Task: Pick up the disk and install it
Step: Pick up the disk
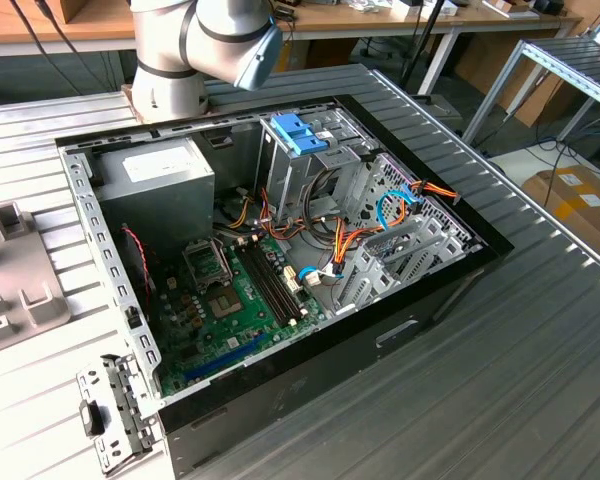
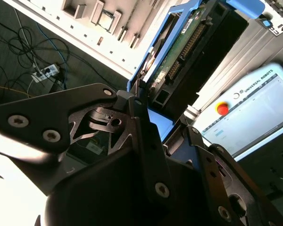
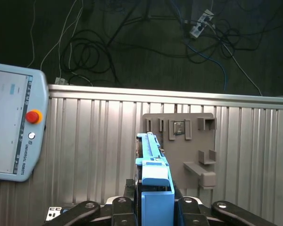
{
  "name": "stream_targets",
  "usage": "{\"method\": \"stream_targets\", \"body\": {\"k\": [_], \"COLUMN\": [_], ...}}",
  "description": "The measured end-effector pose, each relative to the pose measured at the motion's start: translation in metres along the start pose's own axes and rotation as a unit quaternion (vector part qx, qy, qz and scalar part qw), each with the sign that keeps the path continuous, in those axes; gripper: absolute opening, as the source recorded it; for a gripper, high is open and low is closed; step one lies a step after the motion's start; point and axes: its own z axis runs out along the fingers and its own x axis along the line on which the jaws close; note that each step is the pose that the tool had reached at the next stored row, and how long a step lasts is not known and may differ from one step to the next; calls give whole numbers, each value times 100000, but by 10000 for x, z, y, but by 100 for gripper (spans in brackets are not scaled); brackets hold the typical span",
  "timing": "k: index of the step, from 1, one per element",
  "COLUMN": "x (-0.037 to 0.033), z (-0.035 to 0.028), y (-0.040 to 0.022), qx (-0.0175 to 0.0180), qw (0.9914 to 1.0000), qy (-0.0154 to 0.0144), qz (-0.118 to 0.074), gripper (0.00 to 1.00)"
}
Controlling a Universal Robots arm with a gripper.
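In the first wrist view the gripper (image 3: 153,209) is clamped on the one disk (image 3: 153,165), held on edge with its blue rail uppermost over the ribbed table (image 3: 99,150). Beyond it, one grey holder plate (image 3: 186,141) and one teach pendant (image 3: 14,127) lie well apart with bare ribbing between them, and the table's far edge gives onto dark floor strewn with cables (image 3: 108,42). In the exterior view the single open computer case (image 1: 380,340) has its drive cage (image 1: 310,140) at one o'clock and one power-supply box (image 1: 160,175) at ten o'clock. The arm's base (image 1: 170,80) stands just past the case's eleven o'clock rim.

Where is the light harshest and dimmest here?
Second wrist view: white glare washes out a corner beside the gripper holding the disk. First wrist view: the touchscreen glows pale, the floor is dark. Exterior view: even light, computer case shadowed inside.
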Motion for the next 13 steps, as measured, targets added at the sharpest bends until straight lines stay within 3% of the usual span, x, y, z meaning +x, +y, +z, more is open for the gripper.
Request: {"method": "stream_targets", "body": {"k": [13], "x": [97], "z": [-3], "y": [-11], "qx": [-2], "qw": [100000], "qy": [0], "qz": [0], "gripper": [37]}}
